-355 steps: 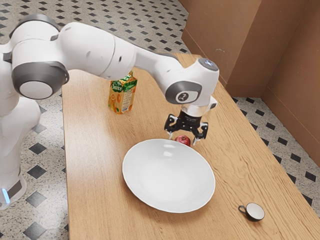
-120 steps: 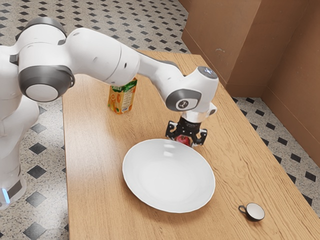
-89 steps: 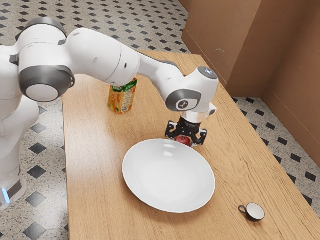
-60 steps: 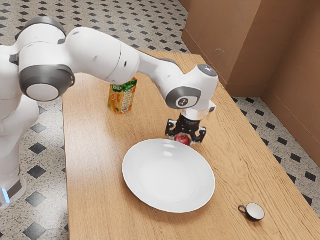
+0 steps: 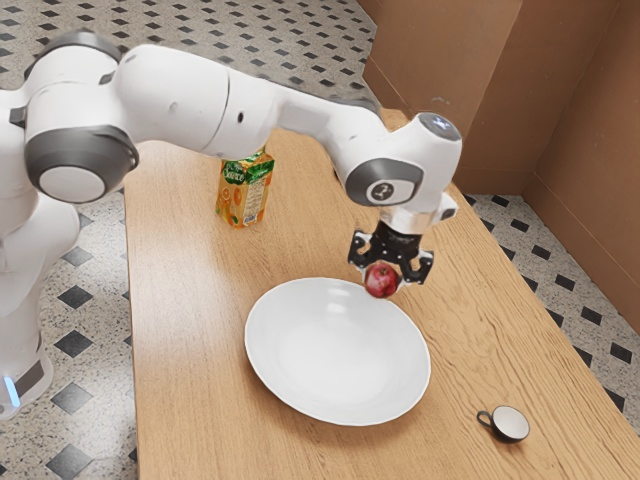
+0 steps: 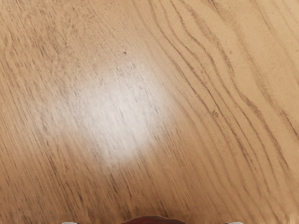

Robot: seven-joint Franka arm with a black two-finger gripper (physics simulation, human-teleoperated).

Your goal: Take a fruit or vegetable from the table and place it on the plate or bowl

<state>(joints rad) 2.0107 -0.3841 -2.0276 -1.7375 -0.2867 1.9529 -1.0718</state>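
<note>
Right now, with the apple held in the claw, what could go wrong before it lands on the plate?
1. Slip: the claw grips the small round apple near its top, so a fast swing might shake it loose.
2. Clip: the apple hangs low by the far rim of the plate; moving sideways without more height could knock it.
3. Roll: the plate looks shallow; a drop from height may send the apple onto the table.
</note>
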